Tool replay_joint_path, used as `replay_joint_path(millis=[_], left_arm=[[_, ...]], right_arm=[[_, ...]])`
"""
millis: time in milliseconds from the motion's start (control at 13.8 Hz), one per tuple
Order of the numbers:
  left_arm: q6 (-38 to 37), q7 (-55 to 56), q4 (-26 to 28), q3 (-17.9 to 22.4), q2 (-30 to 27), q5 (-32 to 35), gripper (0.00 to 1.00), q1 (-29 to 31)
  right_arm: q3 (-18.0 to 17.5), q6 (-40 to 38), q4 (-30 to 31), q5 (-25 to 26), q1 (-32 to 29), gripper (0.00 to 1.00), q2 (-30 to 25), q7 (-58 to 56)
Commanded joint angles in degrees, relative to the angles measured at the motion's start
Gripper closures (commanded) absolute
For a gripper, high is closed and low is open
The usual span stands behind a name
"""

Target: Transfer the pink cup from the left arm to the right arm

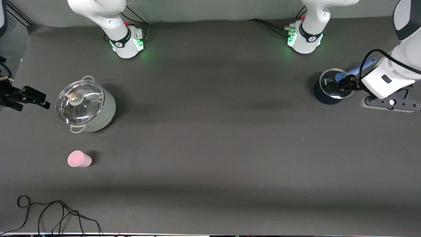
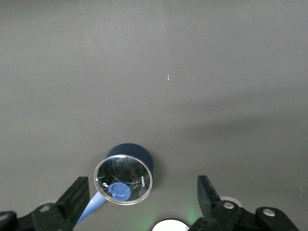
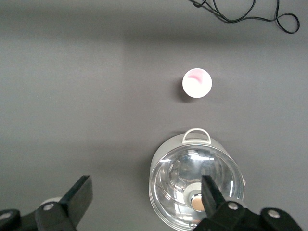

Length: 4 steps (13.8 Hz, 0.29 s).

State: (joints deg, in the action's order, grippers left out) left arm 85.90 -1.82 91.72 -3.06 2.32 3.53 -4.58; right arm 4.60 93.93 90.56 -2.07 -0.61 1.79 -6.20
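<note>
On the tabletop, toward the right arm's end, you have the pink cup standing upright, mouth up, nearer the front camera than the pot and apart from it. Nothing touches the cup. It's a small plain tapered cup, pale pink rim and inside, no handle, looks light; the wrist view shows the mouth open and nothing in it.

Neither arm holds it. Right gripper hangs over the edge of the tabletop beside the pot, jaws wide, nothing between them; its camera looks down on the glass lid and the cup. Left gripper hangs at the left arm's end over the small dark blue pan with its own glass lid, jaws wide too, nothing in them.

The cup sits at the right arm's end while the task says left to right. That fits either a cup set down there with the handover done, or one waiting to be fetched by the left arm. One look doesn't settle which, so don't read progress off it. Both arms sit pulled out to their own ends, leaving the middle of the tabletop free, which is where I'd guess any handover would happen.

Loose cable lies near the front edge, well apart from the cup.
</note>
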Motion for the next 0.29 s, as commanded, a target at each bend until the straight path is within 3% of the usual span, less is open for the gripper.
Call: replay_joint_path(millis=[0, 217], left_arm=[[0.41, -1.79, 1.36, 0.77, -1.35, -0.45, 0.00, -0.08], [0.32, -1.79, 1.44, 0.86, -1.35, -0.45, 0.00, -0.08]], right_arm=[[-0.12, -1.03, -0.48, 0.84, 0.08, 0.00, -0.56, -1.19], [-0.12, -1.03, -0.48, 0.84, 0.08, 0.00, -0.47, -1.53]])
